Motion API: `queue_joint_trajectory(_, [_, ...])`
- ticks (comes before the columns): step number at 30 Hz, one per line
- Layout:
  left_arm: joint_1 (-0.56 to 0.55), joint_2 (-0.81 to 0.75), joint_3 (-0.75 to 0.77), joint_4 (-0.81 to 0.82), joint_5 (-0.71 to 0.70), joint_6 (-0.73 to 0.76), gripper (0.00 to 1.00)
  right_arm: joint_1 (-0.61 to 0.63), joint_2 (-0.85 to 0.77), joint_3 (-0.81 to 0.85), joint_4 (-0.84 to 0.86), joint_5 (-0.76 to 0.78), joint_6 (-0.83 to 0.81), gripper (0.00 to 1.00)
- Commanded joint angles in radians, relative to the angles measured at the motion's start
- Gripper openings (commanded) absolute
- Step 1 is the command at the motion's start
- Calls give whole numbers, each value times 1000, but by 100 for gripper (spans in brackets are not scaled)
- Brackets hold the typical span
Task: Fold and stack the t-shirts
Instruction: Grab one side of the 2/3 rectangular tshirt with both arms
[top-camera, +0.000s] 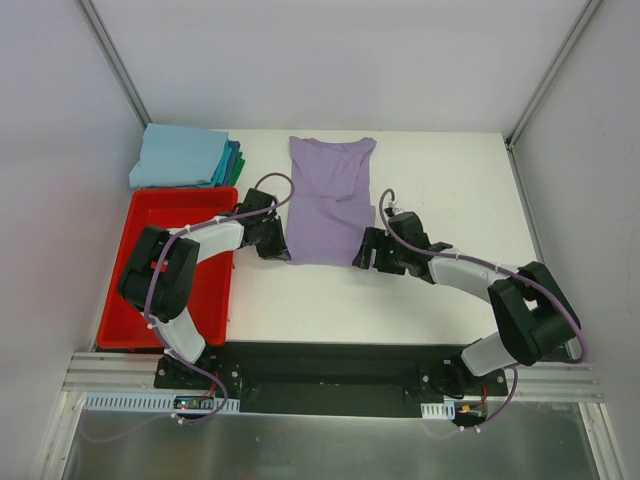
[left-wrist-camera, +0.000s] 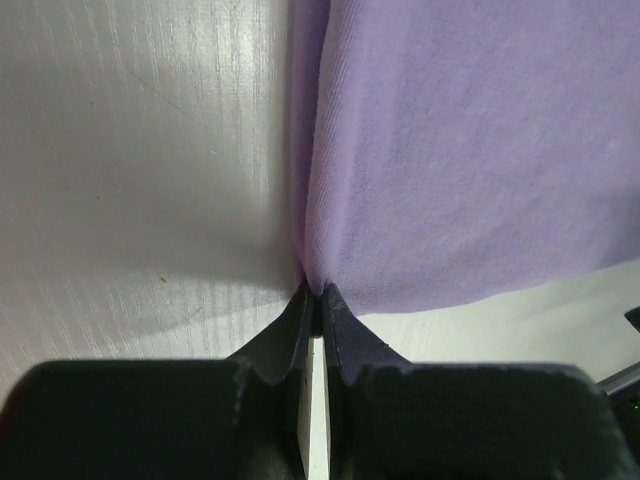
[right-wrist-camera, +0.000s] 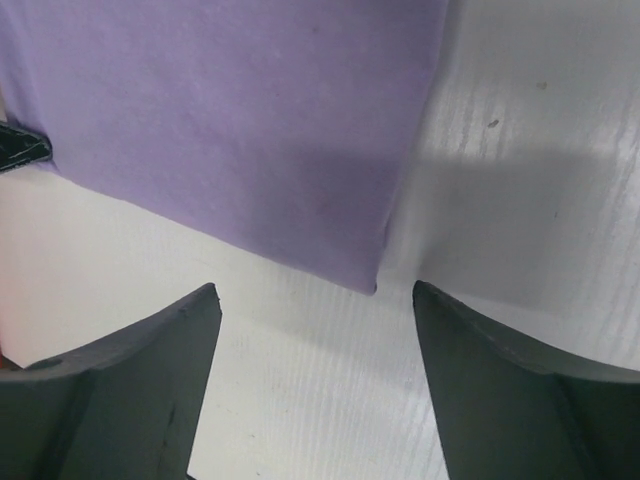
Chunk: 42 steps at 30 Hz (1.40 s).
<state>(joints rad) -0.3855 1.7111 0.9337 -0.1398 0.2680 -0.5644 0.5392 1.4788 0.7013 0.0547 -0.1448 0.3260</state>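
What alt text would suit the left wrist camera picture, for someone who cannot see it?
The left gripper, its dark jaws shut together, pinches a corner of a lavender t-shirt lying on a white table. The cloth fills the upper right of the picture. Bare table shows on the left and along the bottom right.

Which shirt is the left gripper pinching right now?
The lavender-purple shirt, spread out in the middle; the left gripper is shut on its near corner. The other shirts sit folded in a stack at the far left, untouched.
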Motion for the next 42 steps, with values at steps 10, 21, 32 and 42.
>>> queue_joint_trajectory(10, [-15,-16,-13,-26,-32,0,0,7,97,4,14,103,56,48])
queue_joint_trajectory(21, [-23,-76,-25,-27,-13,-6,0,7,85,-6,85,1,-42,0])
queue_joint_trajectory(32, [-58,-559,-200,-84,-111,-80,0,10,-322,16,-337,-347,-38,0])
queue_joint_trajectory(42, [-70,-1042,-242,-139,-101,-80,0,10,-549,73,-492,-640,34,0])
